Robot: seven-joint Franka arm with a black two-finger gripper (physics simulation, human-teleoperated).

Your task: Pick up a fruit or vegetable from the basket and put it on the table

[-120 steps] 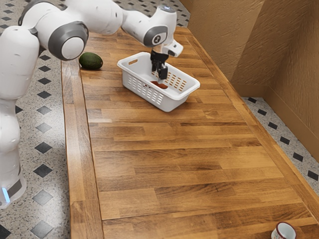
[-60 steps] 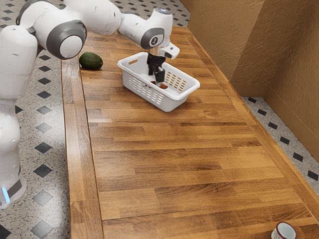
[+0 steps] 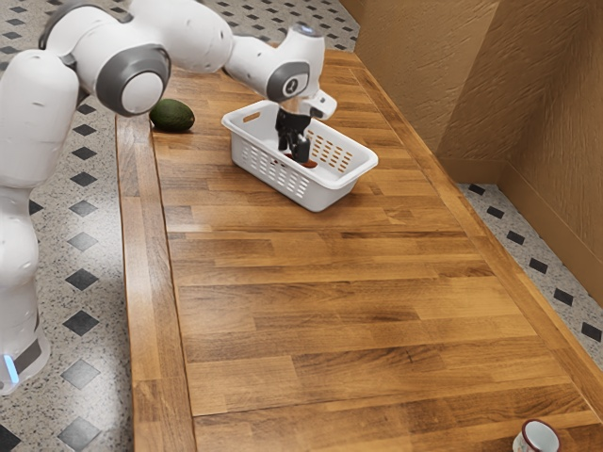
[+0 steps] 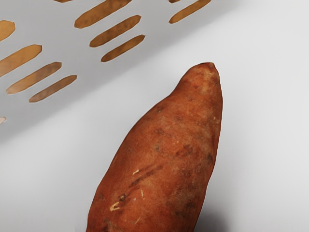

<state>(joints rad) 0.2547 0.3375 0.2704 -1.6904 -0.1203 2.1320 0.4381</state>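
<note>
A pale, speckled floor (image 3: 57,226) set with dark diamonds is being overlooked by a rough-textured, tan wall (image 3: 443,85). Between them, a long tabletop (image 3: 330,301) of glossy, striped wood planks is being framed by lengthwise border boards. Over its far end, a smooth white arm (image 3: 193,33) with grey joint bands is being extended from the exterior view's upper left. Beneath the hand, a rectangular white laundry-style basket (image 3: 324,198) is being supported by the wood, its slotted walls and rounded rim being pierced by narrow openings. Inside it, the black gripper (image 3: 296,156) is being held low, close to the sweet potato (image 4: 164,154); whether it is being kept open or closed cannot be told. The sweet potato is being borne by the basket's smooth white bottom, its matte, rust-orange skin being marked by dark blemishes and pale scratches, its body being narrowed toward a blunt tip. Any sideways path out is being blocked by the basket's walls. Outside, near the table's edge, a dark green, oval avocado (image 3: 172,116) is being supported by the wood. Well apart, at the near end, a small white cup (image 3: 539,438) is being edged by a dark red rim.
</note>
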